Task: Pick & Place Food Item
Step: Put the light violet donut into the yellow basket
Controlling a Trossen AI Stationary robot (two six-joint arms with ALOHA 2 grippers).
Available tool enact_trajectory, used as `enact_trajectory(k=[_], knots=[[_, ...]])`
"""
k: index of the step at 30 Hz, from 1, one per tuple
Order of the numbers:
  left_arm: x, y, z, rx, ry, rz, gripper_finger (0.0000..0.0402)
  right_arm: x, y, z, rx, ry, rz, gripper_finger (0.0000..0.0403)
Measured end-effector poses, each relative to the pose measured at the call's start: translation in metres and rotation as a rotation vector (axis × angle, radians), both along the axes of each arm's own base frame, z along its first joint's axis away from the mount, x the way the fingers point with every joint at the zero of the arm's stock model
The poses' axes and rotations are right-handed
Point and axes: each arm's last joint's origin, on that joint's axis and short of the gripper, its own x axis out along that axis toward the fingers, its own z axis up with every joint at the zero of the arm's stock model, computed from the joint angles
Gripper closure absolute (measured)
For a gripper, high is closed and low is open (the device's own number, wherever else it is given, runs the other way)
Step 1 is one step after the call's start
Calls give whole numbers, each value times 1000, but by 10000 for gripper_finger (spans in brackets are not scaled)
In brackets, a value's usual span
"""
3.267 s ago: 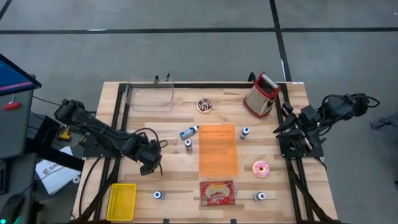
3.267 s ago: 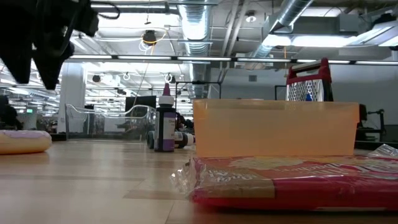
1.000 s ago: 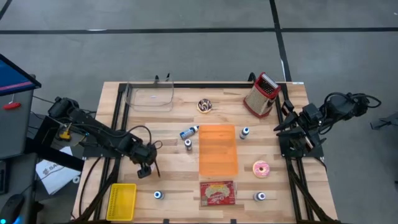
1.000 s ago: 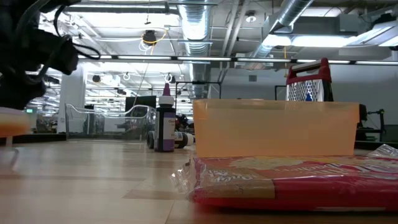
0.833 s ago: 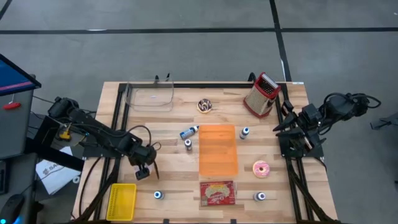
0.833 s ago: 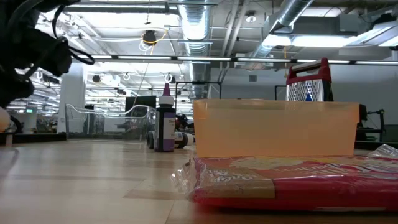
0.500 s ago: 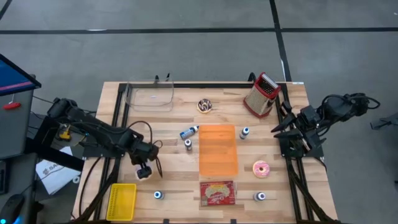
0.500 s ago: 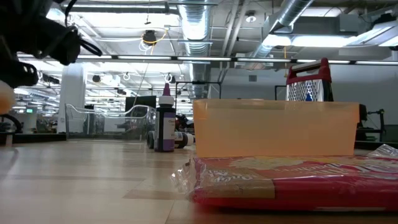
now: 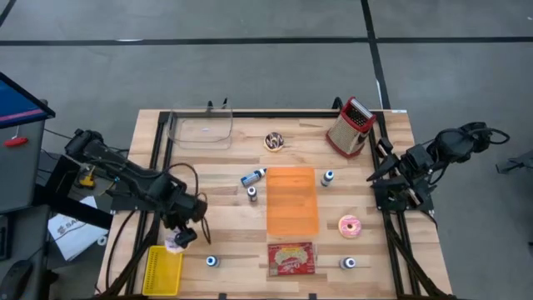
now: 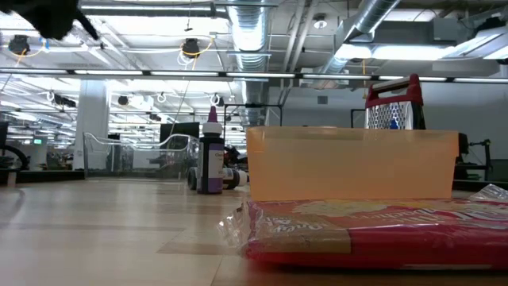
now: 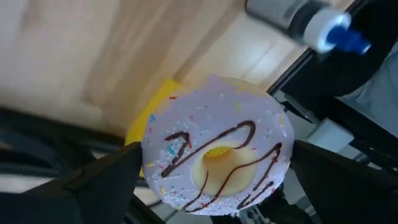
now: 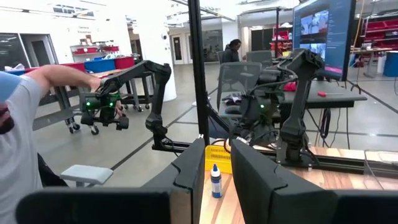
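A lilac-frosted donut (image 11: 217, 149) with chocolate drizzle hangs over the far right corner of the yellow bin (image 9: 162, 269). My left gripper (image 9: 180, 239) is wide open around the donut (image 9: 174, 242) at the table's near left. In the low view only a dark bit of that arm (image 10: 48, 20) shows, and the donut is out of that picture. My right gripper (image 12: 216, 163) waits high at the table's right edge (image 9: 376, 173), pointing level. A narrow gap shows between its fingers, with nothing in it. My left gripper holds the donut between its two fingers, one on each opposite side of the rim (image 11: 148, 155). The fingers (image 11: 99, 180) slant downward. The donut is lifted clear of table and bin, its frosted face turned up toward the wrist.
An orange container (image 9: 292, 201) stands mid-table with a red snack packet (image 9: 291, 258) in front of it. There are also a pink donut (image 9: 350, 226), a chocolate donut (image 9: 275, 142), a grater (image 9: 351, 127), a clear tub (image 9: 201, 129) and several small bottles, one (image 9: 212, 261) beside the bin.
My left gripper has risen with the donut and drifted toward the table's near left corner, over the yellow bin's corner. Its wrist has rolled, so the donut's frosted face now shows from above. In the low view the arm has climbed almost out of the picture.
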Motion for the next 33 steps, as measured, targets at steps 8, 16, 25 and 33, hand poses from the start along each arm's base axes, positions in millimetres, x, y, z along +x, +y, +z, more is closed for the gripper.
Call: enact_trajectory(k=[8, 16, 25, 33], knots=[[-16, -34, 2, 7, 43, 102, 2, -1, 1, 0, -36, -11, 6, 329], [-28, -59, -5, 61, 82, 168, 2, -1, 1, -1, -55, -6, 7, 329], [-35, -87, -28, 136, 176, 146, 2, -1, 1, -2, -56, -3, 7, 329], [-40, -102, -46, 199, 226, 133, 2, -1, 1, -1, -49, -12, 7, 329]])
